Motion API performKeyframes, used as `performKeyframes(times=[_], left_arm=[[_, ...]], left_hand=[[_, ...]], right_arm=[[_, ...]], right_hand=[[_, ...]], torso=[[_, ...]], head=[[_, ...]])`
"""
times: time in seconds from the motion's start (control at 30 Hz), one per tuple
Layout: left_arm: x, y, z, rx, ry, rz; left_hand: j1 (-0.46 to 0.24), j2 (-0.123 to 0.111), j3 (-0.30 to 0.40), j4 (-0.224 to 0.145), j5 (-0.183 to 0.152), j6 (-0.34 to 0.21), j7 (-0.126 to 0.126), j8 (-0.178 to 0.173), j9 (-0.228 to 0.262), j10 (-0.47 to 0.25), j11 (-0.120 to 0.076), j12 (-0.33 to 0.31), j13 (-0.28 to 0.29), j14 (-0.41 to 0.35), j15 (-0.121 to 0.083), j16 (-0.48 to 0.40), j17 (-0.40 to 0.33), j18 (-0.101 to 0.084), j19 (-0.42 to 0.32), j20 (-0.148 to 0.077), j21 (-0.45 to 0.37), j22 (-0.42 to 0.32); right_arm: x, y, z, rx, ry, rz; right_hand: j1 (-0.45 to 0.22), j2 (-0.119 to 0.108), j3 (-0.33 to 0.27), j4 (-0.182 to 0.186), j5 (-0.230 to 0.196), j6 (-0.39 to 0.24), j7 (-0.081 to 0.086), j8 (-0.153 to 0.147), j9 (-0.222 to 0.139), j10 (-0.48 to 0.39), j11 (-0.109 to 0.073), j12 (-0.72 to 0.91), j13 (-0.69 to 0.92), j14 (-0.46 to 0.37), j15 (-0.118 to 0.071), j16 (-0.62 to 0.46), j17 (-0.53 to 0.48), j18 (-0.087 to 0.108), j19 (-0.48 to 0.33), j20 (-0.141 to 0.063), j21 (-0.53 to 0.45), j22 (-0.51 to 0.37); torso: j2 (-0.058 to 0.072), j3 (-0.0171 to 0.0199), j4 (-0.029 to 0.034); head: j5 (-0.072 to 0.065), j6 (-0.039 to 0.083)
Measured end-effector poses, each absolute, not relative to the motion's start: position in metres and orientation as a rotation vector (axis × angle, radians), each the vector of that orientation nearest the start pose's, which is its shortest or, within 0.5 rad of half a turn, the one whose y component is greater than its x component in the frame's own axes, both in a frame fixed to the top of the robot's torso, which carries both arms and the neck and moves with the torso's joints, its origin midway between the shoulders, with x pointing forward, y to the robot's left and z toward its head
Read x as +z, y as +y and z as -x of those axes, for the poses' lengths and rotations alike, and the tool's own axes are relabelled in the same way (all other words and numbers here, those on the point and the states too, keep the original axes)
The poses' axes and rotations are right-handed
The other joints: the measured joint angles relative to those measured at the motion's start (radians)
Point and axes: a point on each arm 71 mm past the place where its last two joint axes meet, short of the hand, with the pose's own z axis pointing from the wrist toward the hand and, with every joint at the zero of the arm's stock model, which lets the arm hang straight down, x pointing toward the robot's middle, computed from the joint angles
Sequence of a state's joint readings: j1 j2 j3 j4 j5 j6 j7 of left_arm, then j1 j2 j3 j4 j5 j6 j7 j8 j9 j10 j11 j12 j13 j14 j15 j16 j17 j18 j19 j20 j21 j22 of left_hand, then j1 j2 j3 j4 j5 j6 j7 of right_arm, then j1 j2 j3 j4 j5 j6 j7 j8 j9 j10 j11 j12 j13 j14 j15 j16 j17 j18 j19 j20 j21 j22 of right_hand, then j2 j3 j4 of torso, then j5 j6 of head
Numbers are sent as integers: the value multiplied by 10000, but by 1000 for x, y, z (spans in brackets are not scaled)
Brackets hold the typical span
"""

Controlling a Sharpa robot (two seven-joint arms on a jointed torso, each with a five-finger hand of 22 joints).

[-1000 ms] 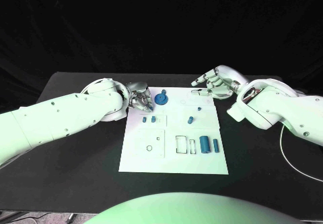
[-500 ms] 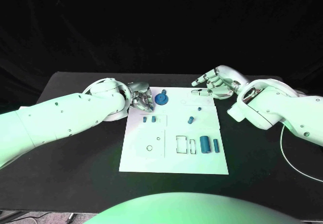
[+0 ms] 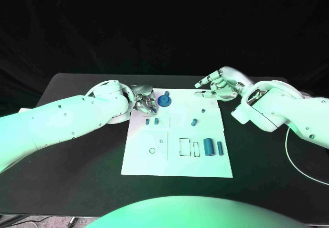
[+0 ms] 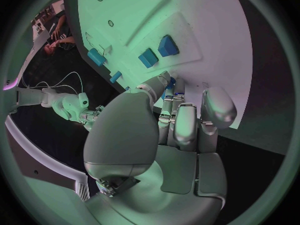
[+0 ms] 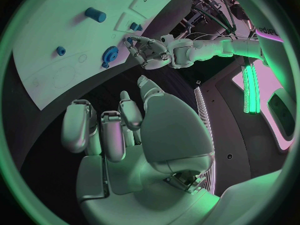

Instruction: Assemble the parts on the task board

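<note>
The white task board (image 3: 178, 161) lies in the middle of the black table. At its far left corner my left hand (image 3: 144, 102) has its fingers curled together, and a small blue part (image 4: 170, 82) shows pinched at the fingertips. Just right of that hand a blue gear (image 3: 164, 100) stands on the board; the right wrist view shows this gear (image 5: 110, 54) apart from the left hand (image 5: 150, 51). My right hand (image 3: 219, 84) hovers over the board's far right corner with its fingers loosely bent and nothing in them.
Two small blue blocks (image 3: 152, 121) sit left of centre and a short blue piece (image 3: 195, 122) right of centre. Two blue cylinders (image 3: 208, 147) lie near the board's right edge beside outlined slots. Black table surrounds the board.
My left hand has edged slightly down and to the right. The right hand and the parts on the board have stayed put.
</note>
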State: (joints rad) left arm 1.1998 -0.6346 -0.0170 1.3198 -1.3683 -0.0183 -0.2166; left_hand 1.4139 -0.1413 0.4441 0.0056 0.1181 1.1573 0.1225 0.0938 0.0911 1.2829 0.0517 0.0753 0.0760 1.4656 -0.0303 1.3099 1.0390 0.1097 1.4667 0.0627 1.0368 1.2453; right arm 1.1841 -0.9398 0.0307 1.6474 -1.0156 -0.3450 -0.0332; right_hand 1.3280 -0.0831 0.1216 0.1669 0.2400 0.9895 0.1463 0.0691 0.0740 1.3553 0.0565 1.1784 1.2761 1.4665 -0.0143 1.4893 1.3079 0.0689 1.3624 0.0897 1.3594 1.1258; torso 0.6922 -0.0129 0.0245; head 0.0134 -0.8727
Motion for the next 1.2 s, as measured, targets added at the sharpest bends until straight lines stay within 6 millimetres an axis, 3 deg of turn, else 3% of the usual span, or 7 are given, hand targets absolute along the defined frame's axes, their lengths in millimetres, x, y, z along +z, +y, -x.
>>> performKeyframes(times=[0.43, 0.67, 0.97, 1.0, 1.17, 1.2], left_arm=[[-211, 156, -519, -5706, 19822, -1332], [-213, 157, -519, -5633, 19853, -1286], [-213, 158, -519, -5609, 19851, -1239], [-213, 158, -519, -5602, 19850, -1231], [-212, 160, -519, -5572, 19829, -1184], [-212, 161, -519, -5561, 19824, -1170]], left_hand=[[-61, -61, 0, 0, 0, -4, 3, -60, -29, -7, 7, -75, -1, 0, 0, 0, -1, 0, 0, 0, 0, 2], [-314, -313, 115, -57, 1, -1066, 205, -327, -281, -712, 238, -124, -107, 15, 95, 40, -109, -1, 0, 73, 0, 29], [-418, -418, 142, -85, 1, -1397, 289, -327, -283, -1004, 322, -124, -108, 18, 165, 40, -240, 1, -9, 135, -31, 28], [-418, -417, 142, -85, 1, -1452, 307, -327, -282, -1048, 365, -124, -107, 18, 164, 40, -260, 0, 0, 144, -49, 23], [-461, -460, 171, -114, 1, -1699, 340, -327, -282, -1182, 391, -124, -105, -18, 200, 40, -327, -1, 0, 144, -88, 2], [-461, -460, 171, -114, 1, -1699, 340, -327, -282, -1183, 392, -124, -105, -18, 200, 40, -346, 0, 0, 144, -88, -1]], right_arm=[[-157, -214, -469, 9467, 16782, -2602], [-157, -214, -469, 9465, 16782, -2603], [-157, -215, -470, 9452, 16781, -2610], [-157, -215, -470, 9442, 16783, -2616], [-158, -217, -471, 9344, 16798, -2668], [-158, -218, -471, 9314, 16801, -2677]], right_hand=[[0, 0, 0, 0, 0, 0, 0, 0, -1, 0, 0, 0, 0, 0, 0, 0, -2, 0, 0, 0, 0, 0], [0, 0, -30, 30, 0, 34, -34, 0, 13, 0, 0, 0, 0, 0, 0, 0, -2, 0, 0, 0, 0, -12], [0, 0, -29, 29, 0, 34, -34, 0, 12, -1, 0, -38, -55, 0, 0, -43, -4, 38, -7, -6, -75, -111], [30, 30, -29, 29, 0, 33, -35, 0, 12, -225, 9, -446, -361, 0, 0, -253, -4, 212, -195, -31, -282, -458], [108, 108, -71, 71, 0, -24, -67, 0, 11, -1116, -6, -2359, -1845, 0, 0, -790, -4, 235, -529, -53, -851, -1341], [176, 176, -71, 71, 0, -48, -74, 0, 11, -1378, 3, -3047, -2406, 0, 0, -900, -5, 326, -609, -71, -973, -1510]], torso=[[-4, 4, 2], [-4, 4, 0], [-5, 7, -1], [-5, 7, -3], [-5, 5, -6], [-5, 4, -6]], head=[[0, 0], [14, -1], [10, -1], [10, -1], [-4, -1], [-10, -1]])
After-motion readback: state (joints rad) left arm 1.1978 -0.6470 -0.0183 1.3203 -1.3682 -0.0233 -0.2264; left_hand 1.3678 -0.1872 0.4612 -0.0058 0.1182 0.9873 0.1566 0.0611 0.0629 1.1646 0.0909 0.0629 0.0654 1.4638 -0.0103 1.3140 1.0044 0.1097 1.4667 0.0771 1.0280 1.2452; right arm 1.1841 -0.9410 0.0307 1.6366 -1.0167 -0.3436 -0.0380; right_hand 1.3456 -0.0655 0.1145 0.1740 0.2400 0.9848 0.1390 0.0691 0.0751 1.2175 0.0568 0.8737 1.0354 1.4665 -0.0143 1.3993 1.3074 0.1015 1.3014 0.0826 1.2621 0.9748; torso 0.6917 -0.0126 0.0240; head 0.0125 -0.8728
